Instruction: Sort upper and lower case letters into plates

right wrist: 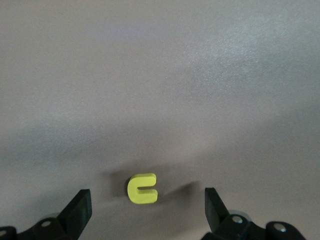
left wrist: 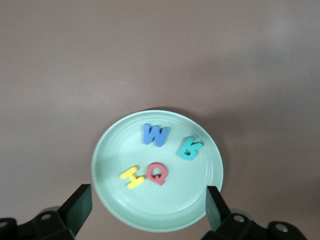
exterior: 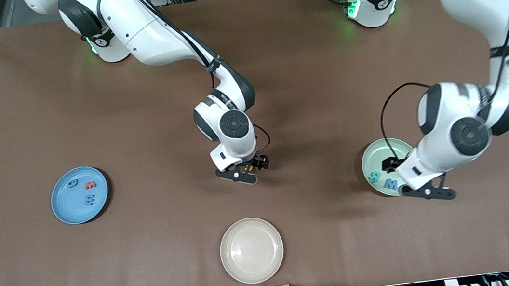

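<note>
My left gripper (left wrist: 148, 212) hangs open over the pale green plate (left wrist: 107, 150), nothing between its fingers (left wrist: 80, 204). In that plate lie a blue W (left wrist: 156, 135), a teal R (left wrist: 190, 148), a yellow I (left wrist: 132, 177) and a red Q (left wrist: 158, 173). In the front view the left arm covers part of this plate (exterior: 377, 154). My right gripper (right wrist: 147, 210) is open low over mid-table, above a small yellow c (right wrist: 142, 188) lying flat on the brown surface. The blue plate (exterior: 65, 205), toward the right arm's end, holds a teal letter (exterior: 72, 183), a red one (exterior: 89, 185) and a blue one (exterior: 89, 200).
A cream-beige round plate (exterior: 251, 250) with nothing in it sits near the table edge closest to the front camera. The brown table (exterior: 158, 232) is bare around the plates except for the yellow c. Both arm bases stand along the edge farthest from the camera.
</note>
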You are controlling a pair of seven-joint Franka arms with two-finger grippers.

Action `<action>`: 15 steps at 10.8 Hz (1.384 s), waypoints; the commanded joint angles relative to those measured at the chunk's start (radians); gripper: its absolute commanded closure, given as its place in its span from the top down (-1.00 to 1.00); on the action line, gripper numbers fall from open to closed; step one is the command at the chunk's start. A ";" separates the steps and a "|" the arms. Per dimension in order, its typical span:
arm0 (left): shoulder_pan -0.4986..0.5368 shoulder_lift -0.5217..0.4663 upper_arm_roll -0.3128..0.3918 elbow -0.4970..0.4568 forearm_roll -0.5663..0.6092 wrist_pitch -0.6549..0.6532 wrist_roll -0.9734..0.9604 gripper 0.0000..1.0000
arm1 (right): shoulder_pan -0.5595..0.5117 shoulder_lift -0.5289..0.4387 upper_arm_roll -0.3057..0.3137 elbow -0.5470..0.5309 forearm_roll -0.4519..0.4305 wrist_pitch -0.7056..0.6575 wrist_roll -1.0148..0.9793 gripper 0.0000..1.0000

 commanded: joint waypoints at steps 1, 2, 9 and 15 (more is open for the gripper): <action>0.000 -0.166 -0.006 -0.028 0.003 -0.102 0.010 1.00 | -0.020 0.026 0.016 0.040 0.002 0.002 -0.021 1.00; 0.000 -0.206 -0.005 -0.028 -0.006 -0.145 0.008 1.00 | -0.019 0.033 0.016 0.040 0.002 0.002 -0.021 1.00; 0.082 -0.416 -0.011 -0.014 -0.085 -0.346 0.016 1.00 | -0.012 0.036 0.015 0.033 -0.008 0.007 -0.115 -1.00; 0.089 -0.461 -0.008 0.004 -0.135 -0.432 0.015 1.00 | -0.060 -0.015 0.015 0.037 -0.001 -0.034 -0.158 -1.00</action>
